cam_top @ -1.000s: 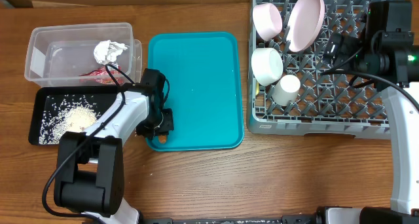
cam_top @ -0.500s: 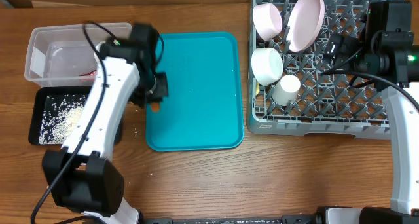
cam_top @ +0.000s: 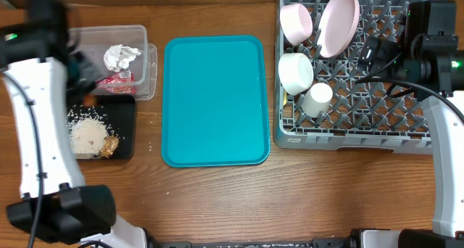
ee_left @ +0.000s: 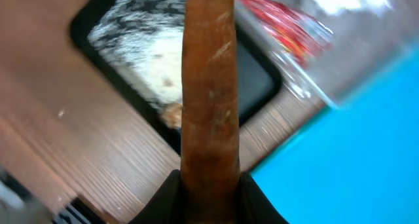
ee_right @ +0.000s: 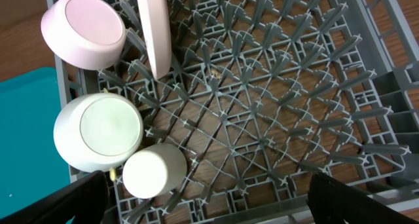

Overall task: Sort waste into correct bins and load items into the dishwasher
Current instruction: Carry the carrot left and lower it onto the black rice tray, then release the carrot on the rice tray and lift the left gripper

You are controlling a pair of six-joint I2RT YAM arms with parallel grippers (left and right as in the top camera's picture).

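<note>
Carrot, small and orange (ee_left: 208, 86), sticks straight out of the left claw (ee_left: 209, 188), whose jaws are clamped on its near end. Beneath the claw lies the flat black rectangular tray (ee_left: 258, 86), with loose white rice (ee_left: 141, 37) and a brown food lump (ee_left: 171, 114). Just beyond it is the clear plastic tub (ee_left: 340, 47) holding the red snack wrapper (ee_left: 281, 31). I'd judge the carrot light and stiff, unlikely to bruise, but tapered enough to pivot when pinched by one end. A hold across its thicker middle would be surer. Well away from it, the right claw (ee_right: 209, 204) hangs empty, jaws wide apart, over the grey plastic dish rack (ee_right: 262, 93).
</note>
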